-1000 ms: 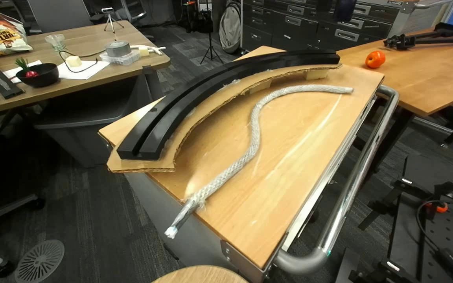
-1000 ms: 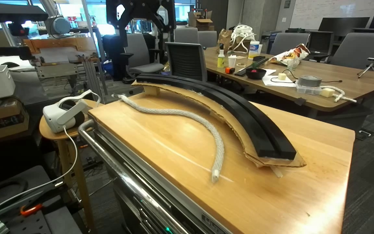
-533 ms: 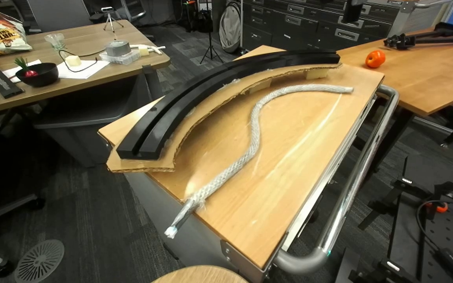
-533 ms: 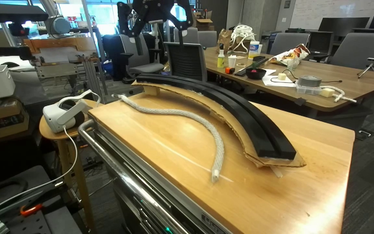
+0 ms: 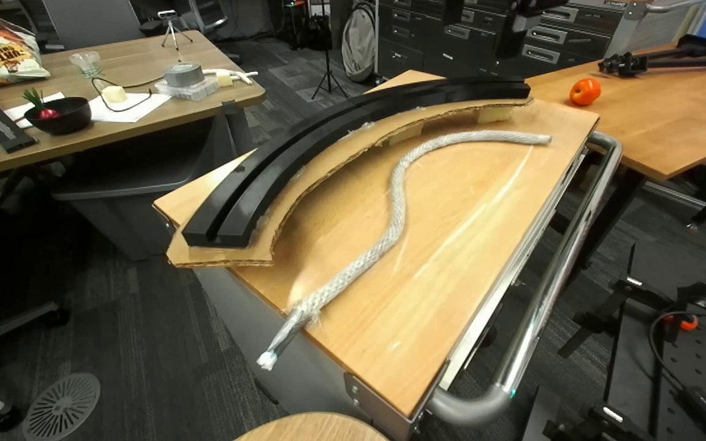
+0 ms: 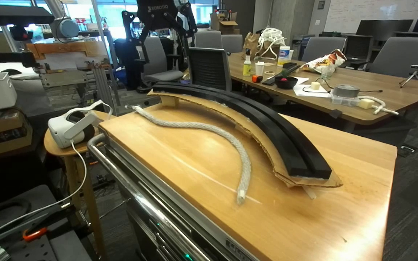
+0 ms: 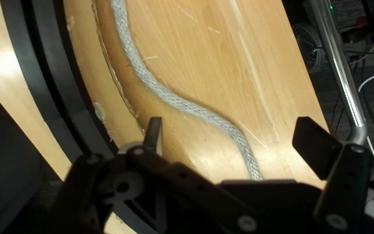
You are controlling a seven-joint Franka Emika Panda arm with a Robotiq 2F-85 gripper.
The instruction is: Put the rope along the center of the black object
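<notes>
- the rope [image 5: 397, 208] lies in a loose s on the bench [image 5: 426, 294], between the track [image 5: 341, 122] and the long edge with the handle [image 5: 543, 312]; one end pokes out past the short edge by the stool [image 5: 313, 429], the other rests on top near the handle's edge.
- the claw [image 7: 230, 130] hangs above the bench, jaws wide apart, holding nothing.
- the rope looks like a soft braid: probably light, limp, hard to hurt and not slippery. it should sag on either side of a single grip, so laying it bit by bit seems wise.
- the overhanging end looks wrapped and sticks out nearly straight, so it is likely the stiffest part; a hold there, jaws across the rope, would give the claw room beneath, beyond the bench's edge.
- squeezing should flatten the rope a little without harm.
- the groove [image 7: 41, 57] looks narrow beside the rope, so pressing may be needed to seat it.
</notes>
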